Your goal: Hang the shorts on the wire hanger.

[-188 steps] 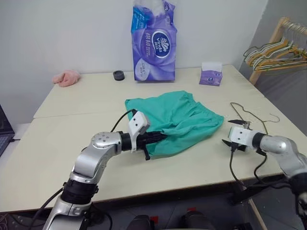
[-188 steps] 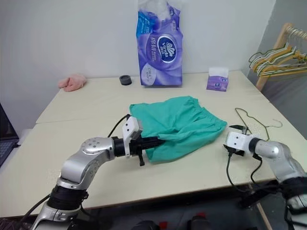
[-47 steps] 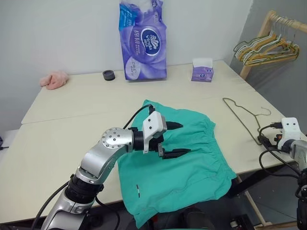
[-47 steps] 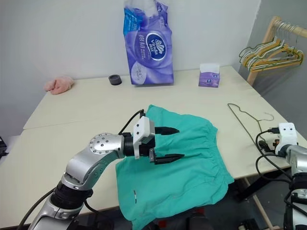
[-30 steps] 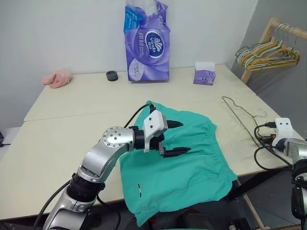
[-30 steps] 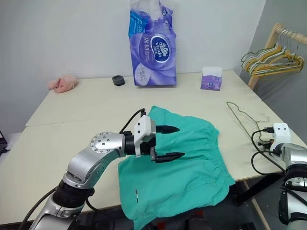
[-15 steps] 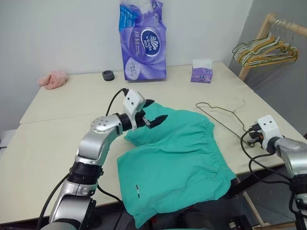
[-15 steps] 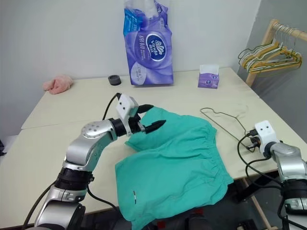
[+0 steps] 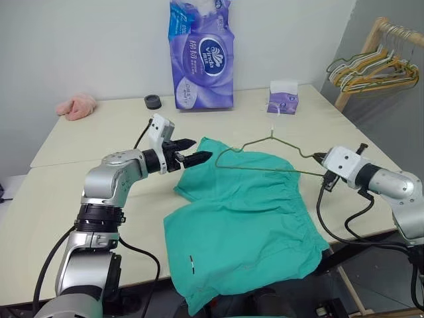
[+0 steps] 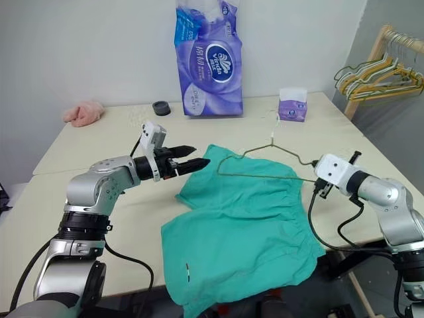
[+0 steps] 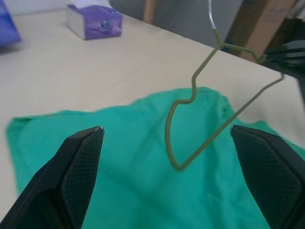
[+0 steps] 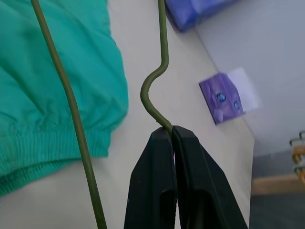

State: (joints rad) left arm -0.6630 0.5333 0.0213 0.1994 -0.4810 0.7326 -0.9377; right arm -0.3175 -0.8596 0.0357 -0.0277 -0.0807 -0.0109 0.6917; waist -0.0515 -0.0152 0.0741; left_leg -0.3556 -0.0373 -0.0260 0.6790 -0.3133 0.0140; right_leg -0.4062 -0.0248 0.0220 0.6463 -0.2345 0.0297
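The teal shorts lie spread on the table, their near leg hanging over its front edge. The wire hanger hangs in the air above the shorts' waistband, hook up. My right gripper is shut on the wire hanger at the bend of one shoulder, at the right end. My left gripper is open, level, just off the shorts' far left corner. It points at the hanger's left end, which sits between its fingers but farther ahead, apart from them.
A tall purple tissue pack, a small purple tissue box, a black ring and a pink cloth lump stand along the table's back. A wooden rack with yellow and green hangers is at the far right.
My right gripper has lifted the wire hanger off the table and swung it left over the shorts, turning it hook-up. My left gripper has moved left, off the shorts' corner.
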